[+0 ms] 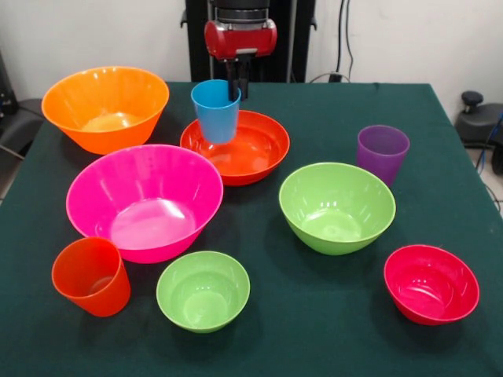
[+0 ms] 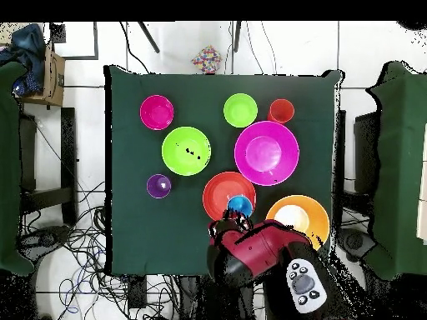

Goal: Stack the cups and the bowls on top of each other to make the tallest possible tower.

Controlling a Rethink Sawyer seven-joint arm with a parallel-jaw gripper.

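Note:
A blue cup (image 1: 216,114) (image 2: 239,205) is held up over the shallow red-orange bowl (image 1: 259,153) (image 2: 218,192) at the table's far middle. My gripper (image 1: 236,85) (image 2: 237,219) comes down onto the cup's far rim and is shut on it. Around them lie a large pink bowl (image 1: 94,188) (image 2: 267,152), a large orange bowl (image 1: 106,106) (image 2: 298,215), a medium lime green bowl (image 1: 336,206) (image 2: 186,151), a small lime green bowl (image 1: 203,290) (image 2: 240,110) and a small crimson bowl (image 1: 431,283) (image 2: 157,112). An orange cup (image 1: 90,276) (image 2: 281,110) and a purple cup (image 1: 382,153) (image 2: 158,185) stand apart.
All pieces but the blue cup rest on a dark green cloth (image 1: 314,330) covering the table. In the front view the pink bowl sits close beside the red-orange bowl, with the orange bowl just behind it. Cables and chairs surround the table in the overhead view.

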